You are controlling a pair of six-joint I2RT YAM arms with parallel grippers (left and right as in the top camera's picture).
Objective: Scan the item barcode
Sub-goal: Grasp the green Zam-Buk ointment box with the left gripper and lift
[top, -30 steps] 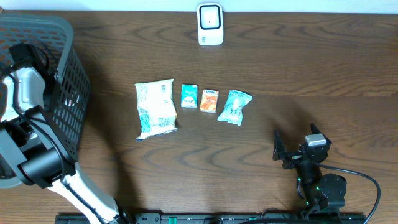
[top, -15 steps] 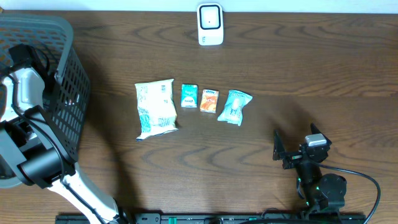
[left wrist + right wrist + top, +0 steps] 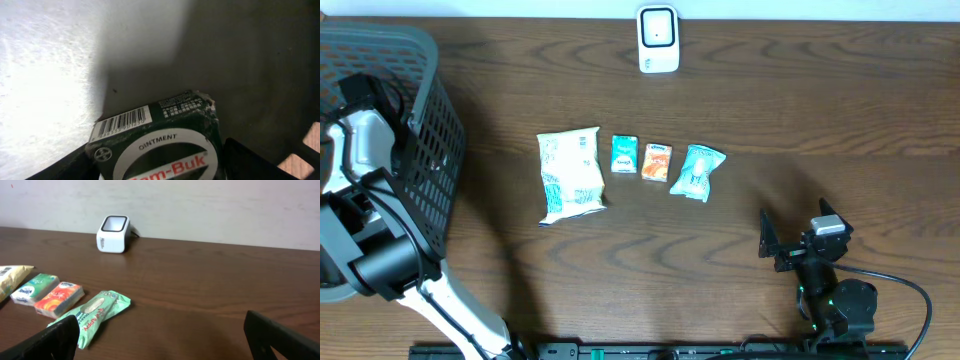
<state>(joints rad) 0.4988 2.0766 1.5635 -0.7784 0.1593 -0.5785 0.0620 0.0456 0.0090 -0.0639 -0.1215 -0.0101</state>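
**Grained wood, smooth plastic, crinkled film, scuffed card**

The bench [image 3: 820,120] is dark brown wood with clear grain and a low sheen. The scanner [image 3: 658,40] is smooth, glossy white plastic, and the basket [image 3: 428,140] is matt grey plastic lattice. The white packet [image 3: 570,175] and green packet [image 3: 697,171] are crinkled, shiny film. The teal pack [image 3: 624,154] and orange pack [image 3: 657,161] have smooth printed wrap. The ointment box [image 3: 160,140] is printed card, frayed pale at one corner. The right pincer [image 3: 165,337] looks like matt black plastic.

The box [image 3: 165,142] is dark green, with the word OINTMENT and red letters inside a white ring. It sits a little tilted in the lower middle of the left wrist frame. Its white barcode [image 3: 120,122] shows on its upper left side. The white scanner [image 3: 658,38] stands upright at the top centre of the overhead frame.
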